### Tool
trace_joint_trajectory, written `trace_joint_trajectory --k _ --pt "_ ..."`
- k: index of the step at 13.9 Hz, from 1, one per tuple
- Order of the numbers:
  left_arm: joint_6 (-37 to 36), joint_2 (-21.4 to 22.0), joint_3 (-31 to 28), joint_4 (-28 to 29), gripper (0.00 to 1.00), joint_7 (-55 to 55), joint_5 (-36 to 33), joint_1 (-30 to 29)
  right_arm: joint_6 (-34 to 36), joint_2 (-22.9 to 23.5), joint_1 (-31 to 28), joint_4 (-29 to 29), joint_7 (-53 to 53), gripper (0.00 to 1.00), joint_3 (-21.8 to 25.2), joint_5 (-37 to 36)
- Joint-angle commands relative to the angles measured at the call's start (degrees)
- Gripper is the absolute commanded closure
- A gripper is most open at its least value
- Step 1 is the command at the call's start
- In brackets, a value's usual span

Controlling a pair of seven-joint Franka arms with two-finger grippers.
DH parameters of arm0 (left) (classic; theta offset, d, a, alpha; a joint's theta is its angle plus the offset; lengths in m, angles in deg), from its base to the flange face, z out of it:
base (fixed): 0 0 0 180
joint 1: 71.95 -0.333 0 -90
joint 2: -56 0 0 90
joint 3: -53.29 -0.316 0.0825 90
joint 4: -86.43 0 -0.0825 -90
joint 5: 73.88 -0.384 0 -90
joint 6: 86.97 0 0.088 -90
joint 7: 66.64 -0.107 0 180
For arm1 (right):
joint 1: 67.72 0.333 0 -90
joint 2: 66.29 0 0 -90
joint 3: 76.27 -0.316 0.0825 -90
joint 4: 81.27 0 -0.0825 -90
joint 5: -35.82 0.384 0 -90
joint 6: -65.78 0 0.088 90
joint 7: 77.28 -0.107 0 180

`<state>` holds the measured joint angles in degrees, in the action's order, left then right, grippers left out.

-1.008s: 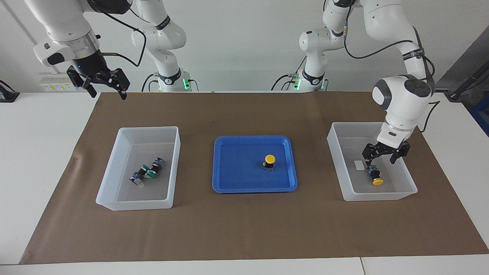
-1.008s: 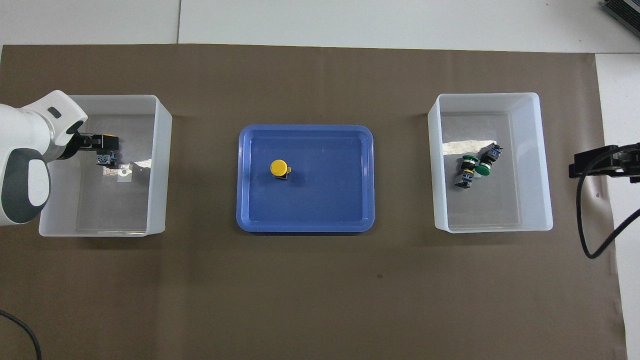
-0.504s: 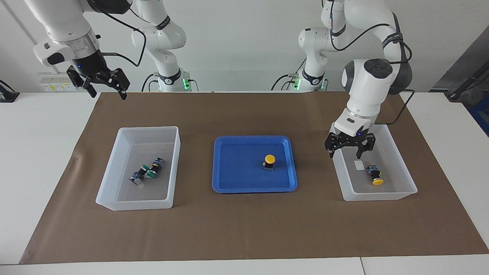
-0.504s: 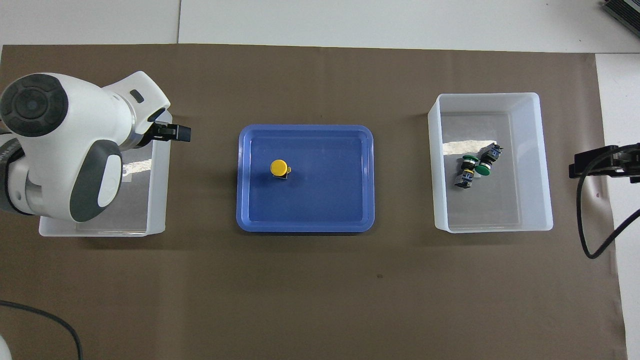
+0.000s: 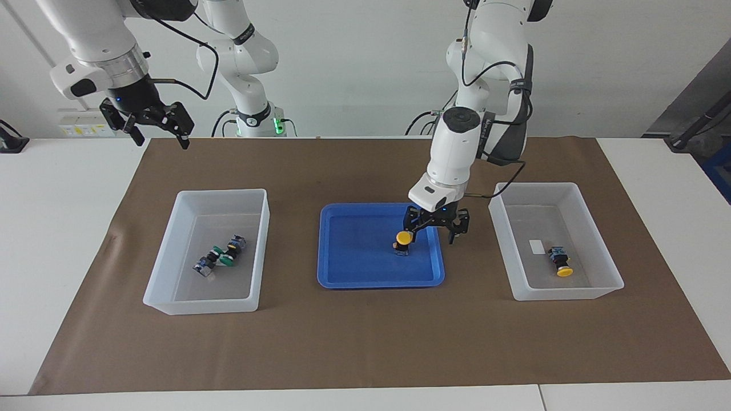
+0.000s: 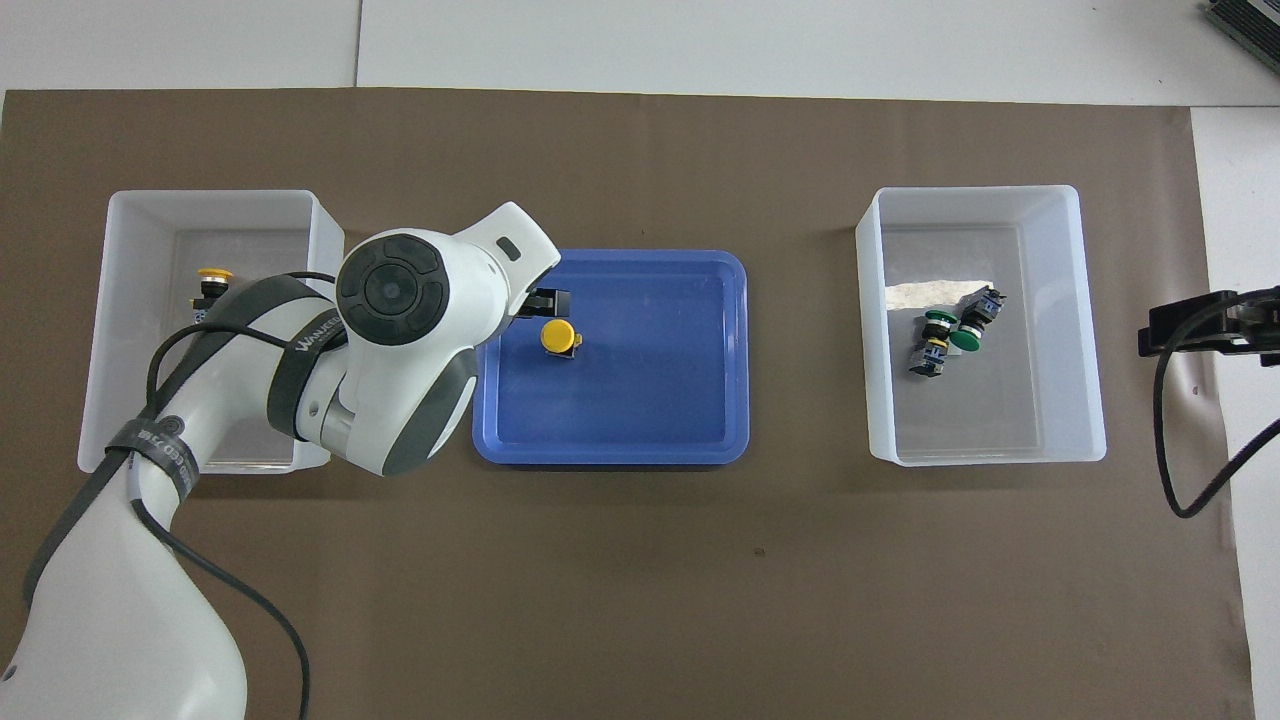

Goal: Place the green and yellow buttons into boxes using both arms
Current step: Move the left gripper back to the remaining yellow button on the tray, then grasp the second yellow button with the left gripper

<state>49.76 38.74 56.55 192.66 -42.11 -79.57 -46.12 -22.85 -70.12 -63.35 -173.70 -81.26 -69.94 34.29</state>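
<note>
A: What lies on the table [image 5: 51,240]?

B: A smooth white table under a matte brown paper mat [image 5: 365,337]; on the mat, three containers in a row; a shallow glossy blue tray [image 5: 342,251] with rounded corners sits at the middle, and a deep translucent white plastic box stands toward each end.

A: Where are the buttons?

B: One yellow button [image 5: 404,241], a round mushroom cap on a small dark body, stands upright in the tray, toward the left arm's end; a second yellow button [image 5: 561,262] lies on its side in the left arm's box [image 5: 594,228], beside a small white label [image 5: 537,246]; two green buttons [image 5: 221,256], flat round caps on black-and-grey bodies, lie touching in the right arm's box [image 5: 171,257].

A: And the grippers?

B: The left gripper [image 5: 437,228], black and angular, hangs over the tray's edge at the left arm's end, just beside the upright yellow button; its fingers are spread and grip nothing; whether one fingertip touches the cap I cannot tell. The right gripper [image 5: 160,134], also spread and empty, waits high over the mat's edge just beyond the right arm's box.
</note>
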Motion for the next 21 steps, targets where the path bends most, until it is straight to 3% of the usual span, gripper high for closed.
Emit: trace_joint_trajectory --k 1,11,12,15,16,18,21 --pt "6.1 -3.7 -1.1 -0.3 0.0 2.9 -0.1 2.7 -0.3 -1.1 -0.1 -1.0 0.7 0.0 -0.2 -0.2" --pt "10.8 -5.1 -1.1 4.9 0.0 5.8 -0.2 4.6 -0.3 -1.2 -0.1 -1.0 0.7 0.0 -0.2 -0.2" --pt "11.0 -5.0 -1.1 5.2 0.07 7.4 -0.2 4.8 -0.3 -1.2 -0.1 -1.0 0.7 0.0 -0.2 -0.2" --pt "10.0 -4.7 -1.1 5.5 0.89 8.5 -0.2 5.6 -0.3 -1.2 -0.1 -1.0 0.7 0.0 -0.2 -0.2" --pt "10.0 -4.7 -1.2 5.3 1.0 8.4 -0.3 5.6 -0.3 -1.2 -0.1 -1.0 0.7 0.0 -0.2 -0.2" --pt "8.5 -2.4 -1.2 5.3 1.0 8.0 -0.3 5.1 -0.3 -1.2 -0.1 -1.0 0.7 0.0 -0.2 -0.2" --pt "0.0 5.1 -1.8 5.3 1.0 7.0 -0.3 3.3 -0.3 -1.2 -0.1 -0.9 0.7 0.0 -0.2 -0.2"
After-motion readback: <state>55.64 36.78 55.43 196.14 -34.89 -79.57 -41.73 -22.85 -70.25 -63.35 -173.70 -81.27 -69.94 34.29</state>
